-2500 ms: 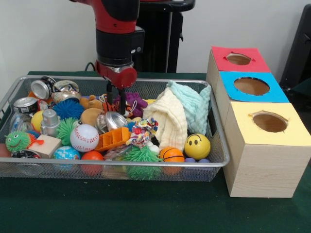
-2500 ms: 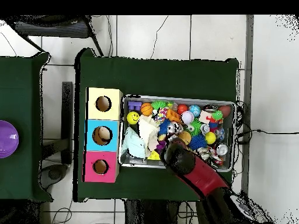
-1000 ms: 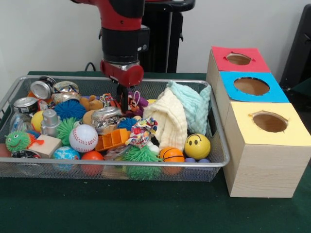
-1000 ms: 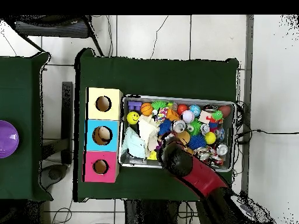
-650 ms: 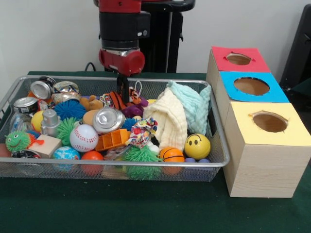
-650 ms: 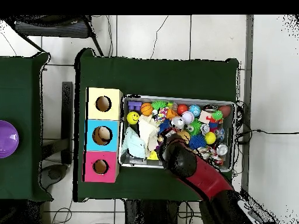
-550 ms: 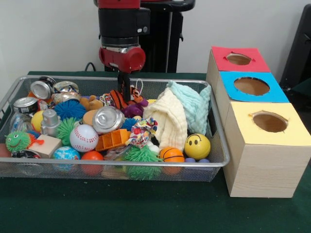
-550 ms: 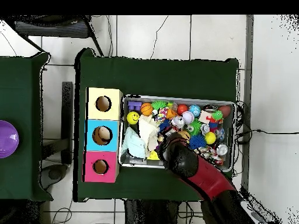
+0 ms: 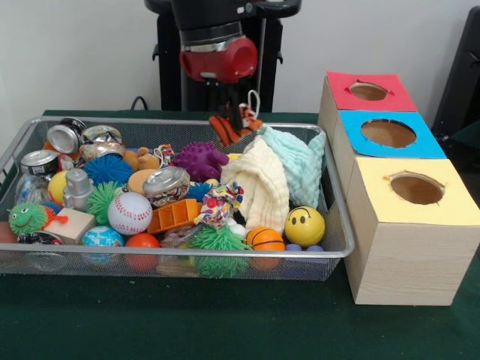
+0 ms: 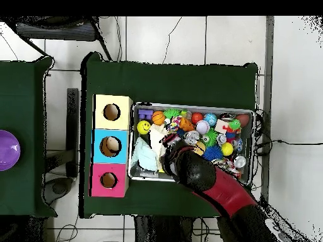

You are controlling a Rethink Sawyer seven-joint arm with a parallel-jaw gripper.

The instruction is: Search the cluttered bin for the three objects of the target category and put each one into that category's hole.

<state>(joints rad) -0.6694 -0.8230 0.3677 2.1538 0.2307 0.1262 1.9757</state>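
At the left of the front view you have the wire bin packed with clutter: crushed cans in the far corner, a baseball and an orange ball nearer the front, spiky balls, and a purple nubbed ball lying free in the middle. None of that looks sorted yet.

Moving right, your gripper hangs over the bin's far edge with its jaws pinched on an orange striped soft toy; the toy dangles clear of the pile, its loop sticking up beside the fingers and its body hanging below them. From overhead the arm covers the toy, so you only get it from the front.

Next come the cream cloth and the mint cloth, heaped against the bin's right end, with a yellow smiley ball and a small basketball in front of them.

At the far right stand the red hole, the blue hole and the yellow hole. What shows of their insides looks empty, though you cannot see to the bottoms.

My reading: you are on the carry of one item, with nothing visibly deposited. The toy has yet to cross over the cloths to its box, and the purple nubbed ball is still in the bin
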